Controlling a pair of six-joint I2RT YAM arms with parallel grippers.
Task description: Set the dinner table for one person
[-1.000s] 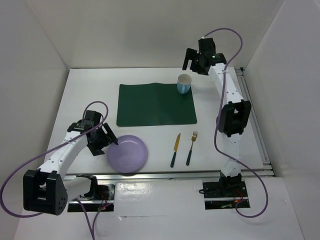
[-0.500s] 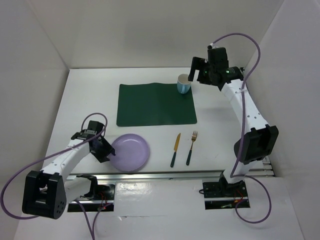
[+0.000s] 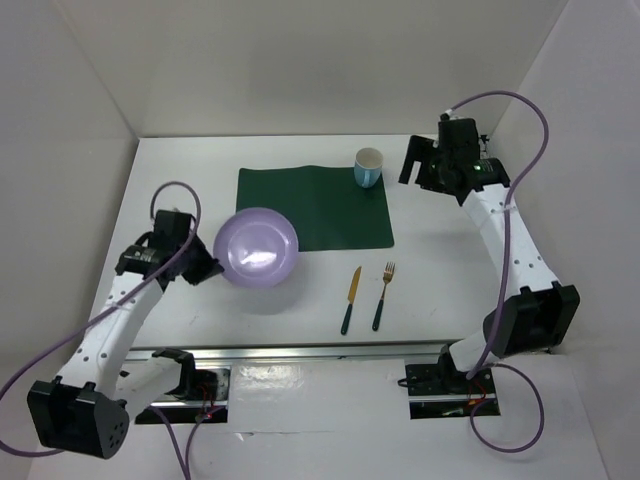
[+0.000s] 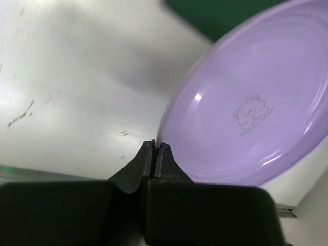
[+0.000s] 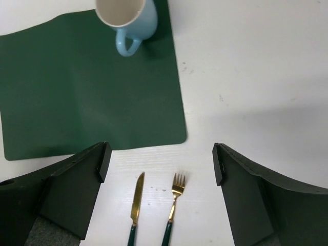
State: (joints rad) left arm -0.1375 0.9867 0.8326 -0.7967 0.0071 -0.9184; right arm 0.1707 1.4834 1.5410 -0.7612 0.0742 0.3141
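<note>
My left gripper (image 3: 208,265) is shut on the left rim of a purple plate (image 3: 257,247). The plate hangs tilted above the dinner table (image 3: 450,270), overlapping the near left corner of the green placemat (image 3: 320,205). In the left wrist view the shut fingertips (image 4: 157,146) pinch the plate (image 4: 251,107) at its edge. My right gripper (image 3: 412,165) is open and empty, in the air to the right of a light blue mug (image 3: 369,167). A gold knife (image 3: 350,298) and a gold fork (image 3: 382,295) lie side by side in front of the placemat. In the right wrist view the gripper (image 5: 161,161) looks down on them.
The mug (image 5: 125,18) stands on the far right corner of the placemat (image 5: 77,87). The knife (image 5: 136,202) and fork (image 5: 174,200) have dark green handles that point to the near edge. White walls close in the table on three sides.
My left gripper has shut on the plate's rim and lifted it up and toward the placemat. My right arm has swung right, away from the mug.
</note>
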